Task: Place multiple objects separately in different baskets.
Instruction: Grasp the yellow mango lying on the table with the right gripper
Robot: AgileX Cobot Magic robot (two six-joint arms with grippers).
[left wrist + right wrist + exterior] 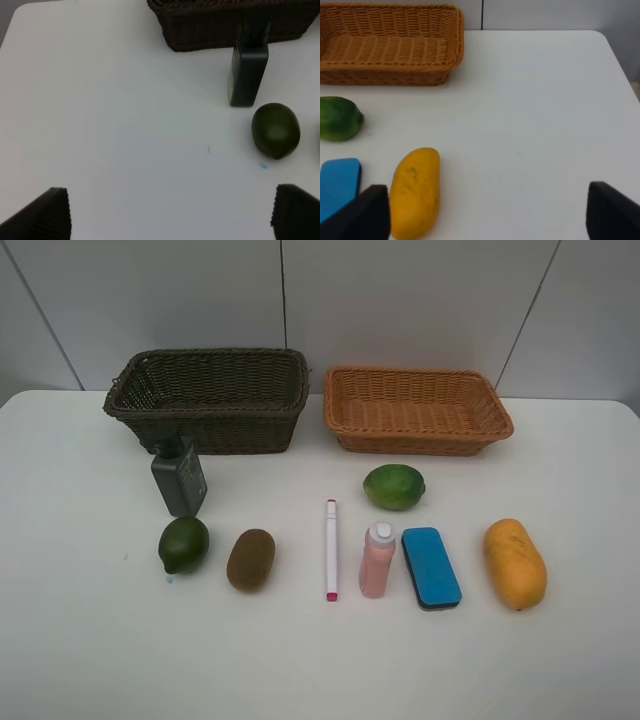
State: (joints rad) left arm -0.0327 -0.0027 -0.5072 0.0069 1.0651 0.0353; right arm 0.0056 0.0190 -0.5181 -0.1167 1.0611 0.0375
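progress: basically zero so far, all eight items are out on the counter (100, 640) and nothing shows inside either basket

dark brown basket (220, 425): back of the counter on the left, looks empty

tan basket (420, 440): right beside it on the right, also looks empty

front row: dark green fruit (184, 543), kiwi (250, 559), marker (331, 550), pink bottle (377, 562), blue eraser (431, 567), mango (515, 563), left to right

other two: dark green bottle (180, 480) stands just in front of the dark basket, and the lighter green fruit (394, 486) sits in front of the tan one

what's left: everything, my guess is eight pick-and-drops split between the two baskets

left jaws: spread wide, holding nothing, only bare counter between them

left jaws vs items: the dark green fruit is ahead of them and off toward the middle of the counter, not lined up with the gap. The bottle stands beyond it, close to the basket wall

right jaws: also spread wide and empty

right jaws vs items: the mango lies at the edge of the gap, just beside the finger on the counter's middle side, not centred. The eraser is partly hidden behind that same finger, and the lighter green fruit and tan basket are further ahead

height: can't tell how far above the counter either pair is, and neither arm shows in the overhead view

closest grab: probably the mango on the right and the dark green fruit on the left, though both would need a sideways shift first
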